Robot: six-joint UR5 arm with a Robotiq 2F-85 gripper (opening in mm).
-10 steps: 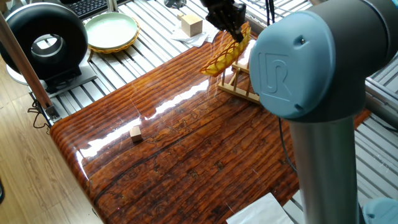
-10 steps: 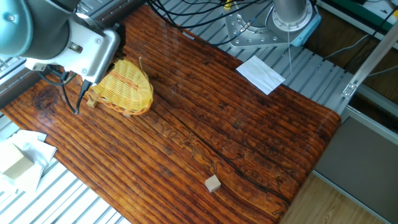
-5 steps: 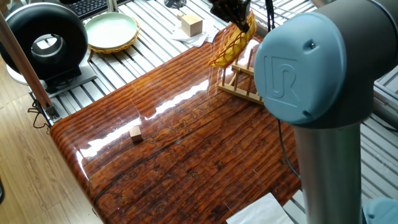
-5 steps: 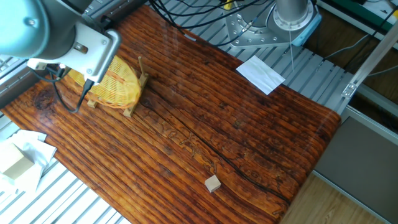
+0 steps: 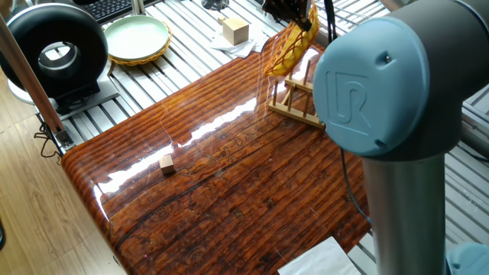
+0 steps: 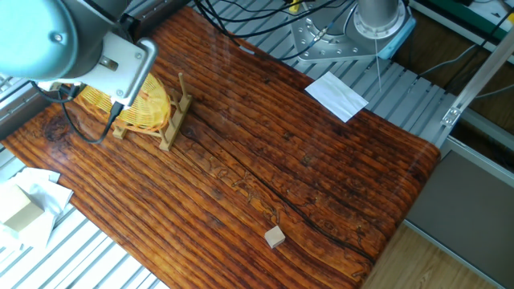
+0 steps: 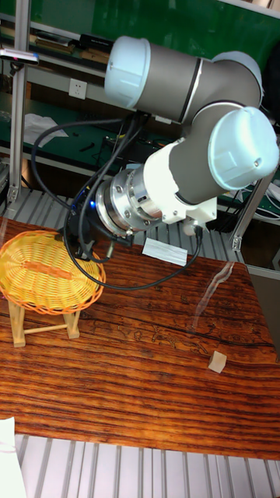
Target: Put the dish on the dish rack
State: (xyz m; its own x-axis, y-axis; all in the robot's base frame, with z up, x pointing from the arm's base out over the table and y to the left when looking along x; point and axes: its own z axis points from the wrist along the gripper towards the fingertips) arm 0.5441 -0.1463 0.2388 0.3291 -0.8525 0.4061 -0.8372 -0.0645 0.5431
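The wooden table (image 6: 321,168) carries the rack and a small block, and the dish rack (image 5: 294,103) near its far corner serves as landmark. The arm's grey-and-blue elbow fills the right of one fixed view and hides the rack's far end; in the other fixed view the wrist housing covers much of the dish (image 7: 48,272). The arm reaches down over the rack, forearm angled, cables looping beneath. The dish stands on edge, nearly upright, above the rack's pegs. The gripper (image 5: 289,8) is cut off at the frame top but appears pinched on the dish's upper rim. A small wooden block (image 6: 275,236) lies well apart from the rack.
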